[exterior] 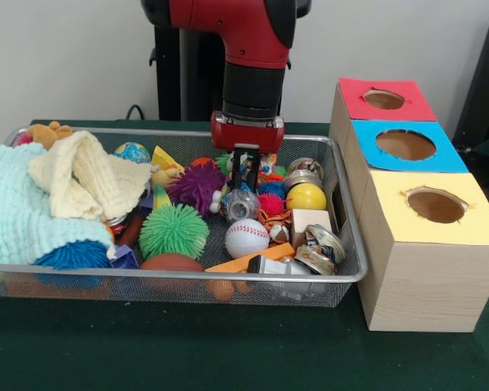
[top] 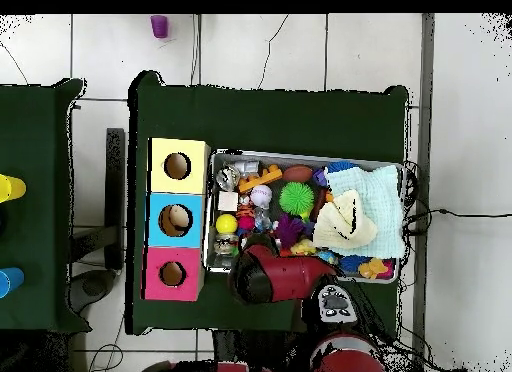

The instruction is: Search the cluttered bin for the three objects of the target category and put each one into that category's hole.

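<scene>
- Gripper (exterior: pixel 244 175): lowered into the bin (exterior: pixel 187 274), dark fingers pointing down among the toys at the far middle of the clutter. Finger spacing not discernible; tips merge with the objects behind and below. Grasp on any object: cannot tell.
- Directly below the fingers: a clear, roundish plastic toy (exterior: pixel 240 205), touching or just under the tips; contact not confirmable.
- Arm (exterior: pixel 253 49): descends near-vertically from the top edge in the front view; red upper housing, black cylindrical wrist, red gripper base just above the far rim. In the overhead view, red link (top: pixel 275 278) reaches from the base at the bottom edge over the bin's near rim.
- Bin: silver wire-mesh basket on the green table (exterior: pixel 228 350), long side facing the front camera, immediately beside the row of three wooden boxes.
- Contents near the gripper: purple spiky ball (exterior: pixel 197 186) to the picture's left, yellow ball (exterior: pixel 306 196) to the right, baseball (exterior: pixel 247 237) nearer the camera, green spiky ball (exterior: pixel 174 230) at near left.
- Left portion of bin: pale mint knitted cloth (exterior: pixel 16 204) with a cream cloth (exterior: pixel 90 181) lying on top.
- Boxes: red-topped box (exterior: pixel 391 110) farthest, blue-topped box (exterior: pixel 428 159) in the middle, yellow-topped box (exterior: pixel 464 228) nearest; each with one round hole in the top.
</scene>
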Motion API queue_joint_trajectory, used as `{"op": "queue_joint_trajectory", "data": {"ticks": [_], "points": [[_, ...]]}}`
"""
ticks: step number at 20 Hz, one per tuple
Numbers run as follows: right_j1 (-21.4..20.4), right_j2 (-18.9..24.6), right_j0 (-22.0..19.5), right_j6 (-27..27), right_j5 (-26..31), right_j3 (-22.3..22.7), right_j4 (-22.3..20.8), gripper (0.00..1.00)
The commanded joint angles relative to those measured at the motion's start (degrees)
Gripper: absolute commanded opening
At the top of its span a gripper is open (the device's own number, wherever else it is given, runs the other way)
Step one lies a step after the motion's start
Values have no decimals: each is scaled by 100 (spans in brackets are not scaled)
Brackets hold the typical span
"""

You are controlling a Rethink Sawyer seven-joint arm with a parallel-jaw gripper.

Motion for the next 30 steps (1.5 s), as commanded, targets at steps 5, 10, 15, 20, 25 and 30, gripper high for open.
{"op": "queue_joint_trajectory", "data": {"ticks": [5, 10, 15, 20, 25, 30], "points": [[-1213, 296, -144, 802, 1537, 1337, 445, 0], [-1456, 351, -127, 737, 1817, 1409, 629, 0], [-1437, 416, -126, 750, 1862, 1373, 715, 0], [-1477, 396, -104, 778, 1864, 1377, 774, 0], [-1473, 588, -116, 921, 1860, 1456, 1001, 0], [-1882, 764, 6, 1107, 2158, 1712, 1424, 0]]}}
